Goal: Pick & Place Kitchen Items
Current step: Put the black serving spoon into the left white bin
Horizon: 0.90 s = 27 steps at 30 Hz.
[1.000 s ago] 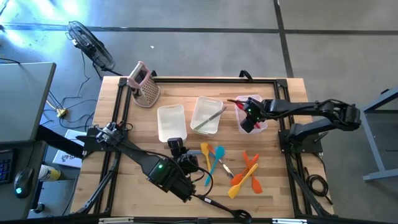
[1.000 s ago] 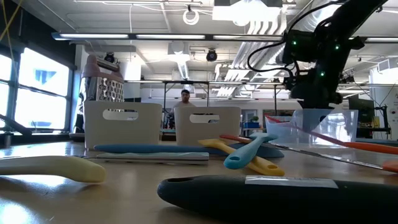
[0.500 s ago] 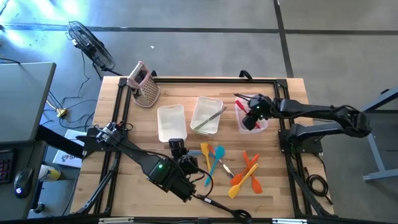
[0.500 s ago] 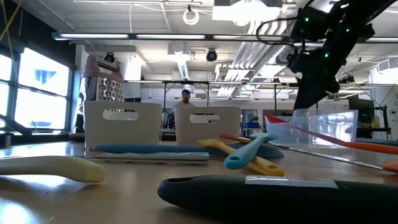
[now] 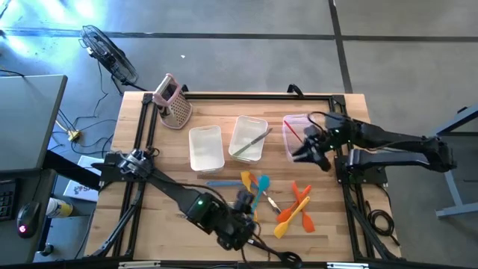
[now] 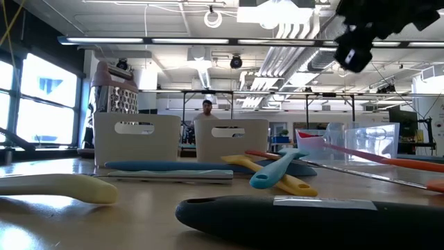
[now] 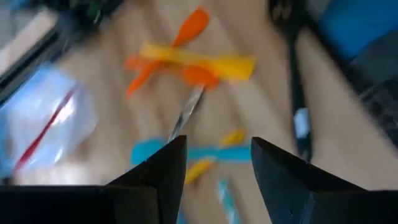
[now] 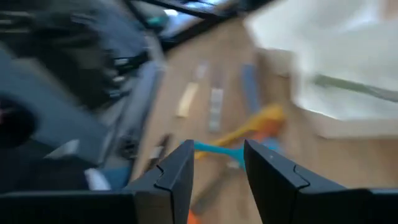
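Right hand [image 5: 308, 152]: fingers apart and empty, raised off the tabletop [image 5: 328, 224] at the near edge of the rightmost clear bin [image 5: 299, 122], which holds a red utensil [image 5: 287, 131]. Left hand [image 5: 247, 203]: fingers apart, nothing between them, poised beside the blue spatulas [image 5: 258, 196] toward the front of the tabletop. Middle clear bin [image 5: 247, 138]: one metal utensil [image 5: 251, 142] lying slantwise inside. Left clear bin [image 5: 205, 147]: empty. Loose items between the bins and the front edge: a yellow-and-orange spatula [image 5: 247, 181] touching the blue ones; a small knife [image 5: 273, 203] just beside them; two orange spatulas [image 5: 300, 196] crossing a yellow spatula [image 5: 291, 218]; a slim blue utensil [image 5: 222, 183] lying flat near the left bin; a black ladle [image 5: 272, 251] at the front edge. Metal box grater with pink handle [image 5: 173, 101]: upright at the far left corner, well apart from the utensils.
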{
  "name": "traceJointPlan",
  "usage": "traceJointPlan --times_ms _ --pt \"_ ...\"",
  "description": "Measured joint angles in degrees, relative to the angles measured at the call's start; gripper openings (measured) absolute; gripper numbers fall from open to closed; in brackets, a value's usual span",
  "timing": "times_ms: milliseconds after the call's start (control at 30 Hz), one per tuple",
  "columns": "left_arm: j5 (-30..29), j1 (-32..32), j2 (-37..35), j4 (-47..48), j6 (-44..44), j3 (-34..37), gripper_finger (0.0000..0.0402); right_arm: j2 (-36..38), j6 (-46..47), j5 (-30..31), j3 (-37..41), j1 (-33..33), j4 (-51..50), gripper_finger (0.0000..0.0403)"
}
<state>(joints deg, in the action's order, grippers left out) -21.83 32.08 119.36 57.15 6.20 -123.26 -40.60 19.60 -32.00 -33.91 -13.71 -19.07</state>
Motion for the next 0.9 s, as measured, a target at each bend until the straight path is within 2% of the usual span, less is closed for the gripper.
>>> traceJointPlan --times_ms 133,200,300,467,567,667,833,900 --pt "6.1 -2.5 1.5 -5.1 -1.9 -0.1 0.0173 3.4 0.1 -1.4 0.0 6.3 0.6 0.0133" --pt "7.9 -3.5 1.8 -3.8 -4.8 0.2 0.0173 4.5 0.1 -0.6 0.0 9.8 0.4 0.0133" --pt "10.0 -5.0 3.3 -5.5 -8.9 -0.1 0.0173 5.6 0.6 1.6 0.1 15.6 -0.5 0.0133" --pt "12.5 -5.4 5.5 -3.8 -10.8 0.0 0.0173 5.8 4.6 6.5 1.8 26.0 6.8 0.0133" --pt "11.2 -5.4 5.3 -1.4 -11.8 0.0 0.0173 5.2 5.7 7.9 3.4 31.3 11.5 0.0133" --pt "6.6 -5.4 4.1 4.8 -17.8 -1.1 0.0173 4.0 2.9 11.7 3.5 34.8 13.5 0.0133" --pt "1.0 -5.4 1.4 13.0 -24.2 -4.1 0.0173 1.4 -12.1 14.9 3.5 39.9 17.3 0.0133" --pt "-0.7 -5.4 0.9 18.6 -26.1 -5.3 0.0173 -0.6 -19.2 19.3 3.5 42.7 17.7 0.0133"
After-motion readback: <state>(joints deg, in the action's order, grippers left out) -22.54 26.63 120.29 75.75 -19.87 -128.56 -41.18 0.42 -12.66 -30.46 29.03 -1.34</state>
